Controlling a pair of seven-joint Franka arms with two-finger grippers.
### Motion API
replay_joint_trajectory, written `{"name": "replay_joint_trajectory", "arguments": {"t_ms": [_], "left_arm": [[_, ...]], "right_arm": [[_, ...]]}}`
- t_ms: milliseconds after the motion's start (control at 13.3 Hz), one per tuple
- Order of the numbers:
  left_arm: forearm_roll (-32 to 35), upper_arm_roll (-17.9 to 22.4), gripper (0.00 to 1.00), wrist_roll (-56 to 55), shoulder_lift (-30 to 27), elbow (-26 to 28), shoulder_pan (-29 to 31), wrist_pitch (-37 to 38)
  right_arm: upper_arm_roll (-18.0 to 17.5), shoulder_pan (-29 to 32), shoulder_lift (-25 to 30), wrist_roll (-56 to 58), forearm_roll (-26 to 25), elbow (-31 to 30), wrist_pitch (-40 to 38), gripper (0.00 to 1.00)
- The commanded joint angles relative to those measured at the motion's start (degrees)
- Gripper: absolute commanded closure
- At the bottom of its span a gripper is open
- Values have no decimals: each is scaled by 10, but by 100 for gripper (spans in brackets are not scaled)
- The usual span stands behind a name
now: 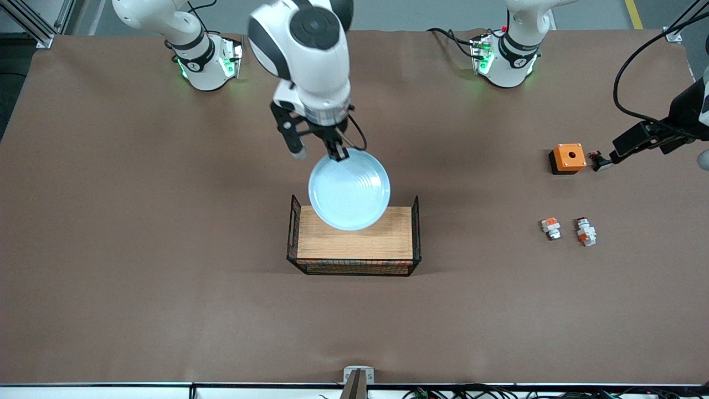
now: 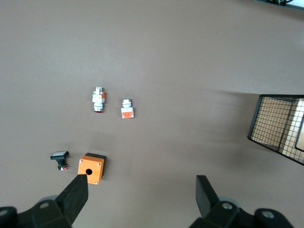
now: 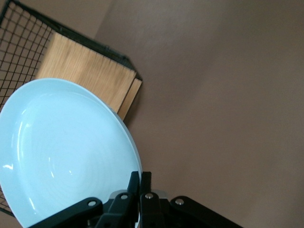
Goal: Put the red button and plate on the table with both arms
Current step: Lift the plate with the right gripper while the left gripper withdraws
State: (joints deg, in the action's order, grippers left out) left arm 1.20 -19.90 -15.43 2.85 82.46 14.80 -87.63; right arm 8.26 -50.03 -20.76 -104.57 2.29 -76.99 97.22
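My right gripper (image 1: 338, 153) (image 3: 141, 178) is shut on the rim of the pale-blue plate (image 1: 349, 189) (image 3: 61, 152). It holds the plate tilted in the air over the wooden tray (image 1: 354, 241). The red button (image 1: 585, 231) (image 2: 98, 99), a small white-and-grey module with an orange-red side block, lies on the brown table (image 1: 166, 249) toward the left arm's end. My left gripper (image 1: 623, 148) (image 2: 142, 185) hangs open and holds nothing, over bare table beside the orange box (image 1: 568, 158) (image 2: 91, 168).
A shorter white piece with an orange top (image 1: 550, 228) (image 2: 127, 109) lies beside the red button. A small black switch part (image 1: 599, 161) (image 2: 60, 159) sits next to the orange box. The tray (image 2: 280, 126) (image 3: 85, 71) has black wire sides.
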Motion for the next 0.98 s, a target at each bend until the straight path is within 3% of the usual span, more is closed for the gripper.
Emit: {"name": "replay_joint_trajectory", "arguments": {"t_ms": [0, 75, 302, 603, 905], "left_arm": [[2, 58, 0, -1, -32, 2, -68, 47], [-3, 99, 0, 3, -40, 4, -105, 55], [-5, 157, 0, 6, -81, 60, -170, 48], [-11, 164, 0, 6, -108, 85, -188, 34], [-29, 160, 0, 10, -102, 90, -187, 36]], "right_arm": [[-2, 47, 54, 99, 17, -16, -55, 100], [-2, 66, 65, 150, 17, -16, -83, 100], [-1, 132, 88, 309, 11, -16, -140, 100], [-1, 261, 97, 564, 12, -23, -162, 100], [-1, 390, 89, 853, 11, -58, -121, 100]]}}
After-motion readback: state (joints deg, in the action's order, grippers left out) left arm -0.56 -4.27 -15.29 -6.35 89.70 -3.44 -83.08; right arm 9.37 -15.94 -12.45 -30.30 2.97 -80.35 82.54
